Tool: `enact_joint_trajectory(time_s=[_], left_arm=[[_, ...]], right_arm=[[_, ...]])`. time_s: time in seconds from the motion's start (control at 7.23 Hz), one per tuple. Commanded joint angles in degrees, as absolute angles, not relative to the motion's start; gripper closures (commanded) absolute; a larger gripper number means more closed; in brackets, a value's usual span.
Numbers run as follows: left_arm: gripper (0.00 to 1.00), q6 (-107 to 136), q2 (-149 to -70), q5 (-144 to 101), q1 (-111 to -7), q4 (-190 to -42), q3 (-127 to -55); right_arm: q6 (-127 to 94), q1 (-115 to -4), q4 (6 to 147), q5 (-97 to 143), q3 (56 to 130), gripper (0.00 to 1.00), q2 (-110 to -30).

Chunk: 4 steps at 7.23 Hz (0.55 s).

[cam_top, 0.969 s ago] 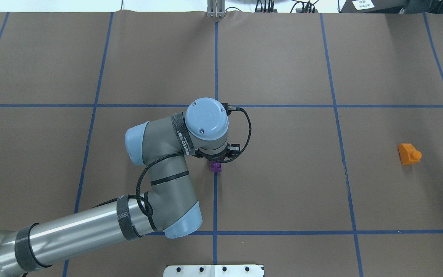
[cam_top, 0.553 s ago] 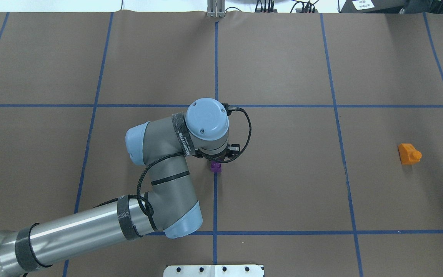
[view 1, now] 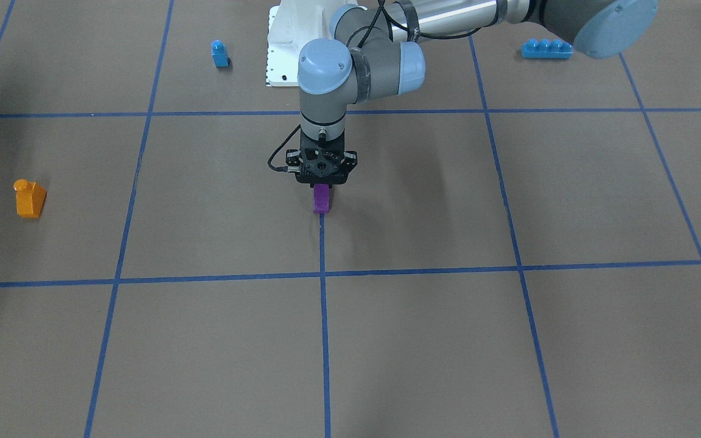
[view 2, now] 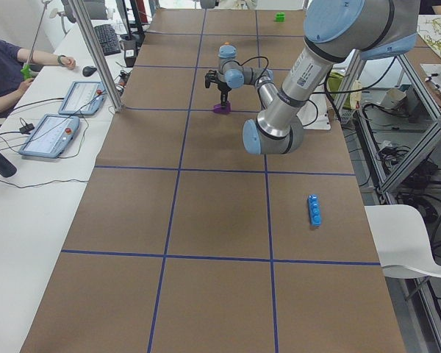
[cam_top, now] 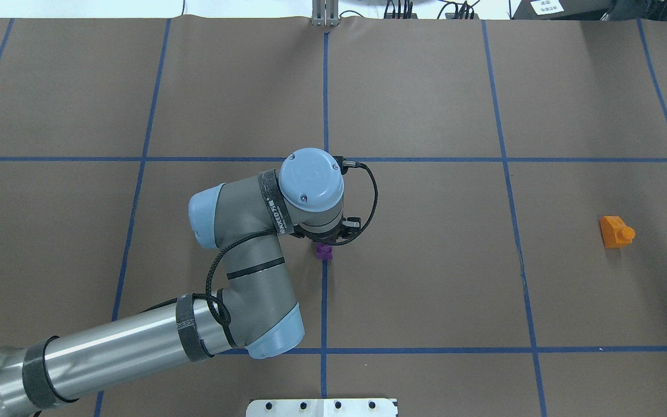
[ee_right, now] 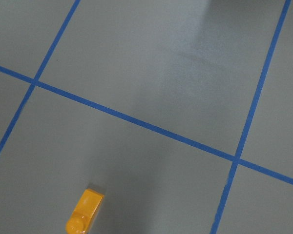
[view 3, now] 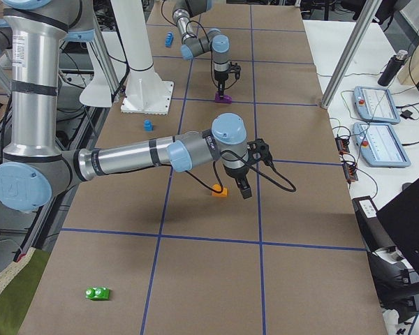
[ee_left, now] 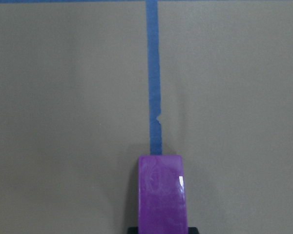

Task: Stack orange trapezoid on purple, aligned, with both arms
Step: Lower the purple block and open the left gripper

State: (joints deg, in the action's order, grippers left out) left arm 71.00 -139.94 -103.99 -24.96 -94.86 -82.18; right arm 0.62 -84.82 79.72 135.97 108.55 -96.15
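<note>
Front-facing: the left arm point(view 1: 381, 64) is reaching mid-table, wrist vertical, with the left pincer point(view 1: 322, 182) seemingly clamping the purple block point(view 1: 321, 199), which is standing on the table point(view 1: 448, 340).

Overhead: the band lettering point(cam_top: 276, 209) is showing too small to read. The orange trapezoid point(cam_top: 616, 231) is lying far right.

Right side: the right pincer point(view 3: 245, 189) is pointing down; I cannot tell whether it is apart or together.

Brown table point(cam_top: 426, 260) with blue tape grid point(cam_top: 325, 87), orange trapezoid point(cam_top: 616, 231), purple block point(view 1: 320, 199), small blue block point(view 1: 220, 53), long blue brick point(view 1: 546, 48)

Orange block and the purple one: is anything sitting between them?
Nothing sits there. In the overhead view, only brown table covering, crossed by one blue tape line, lies between the purple block and the orange block.
</note>
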Motion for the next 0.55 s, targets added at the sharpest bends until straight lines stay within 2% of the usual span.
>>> enact_joint_trajectory(time_s=[0.0, 0.14, 0.28, 0.42], left_arm=[[0.15, 70.93, -139.92, -103.97, -24.96, -94.92, -82.18], [0.01, 70.93, -139.83, -102.84, -24.96, -94.83, -82.44], [0.0, 69.62, -140.01, -103.18, -25.4, -94.75, -83.57], [0.0, 65.96, -139.66, -103.53, -26.27, -93.96, -88.02]], right_arm=[[0.62, -84.81, 79.72, 135.97, 108.54, 0.0, -96.15], [0.62, -84.81, 79.72, 135.97, 108.54, 0.0, -96.15], [0.53, -84.81, 79.89, 136.14, 108.46, 0.0, -96.15], [-1.3, -84.81, 80.07, 136.32, 108.54, 0.0, -96.24]])
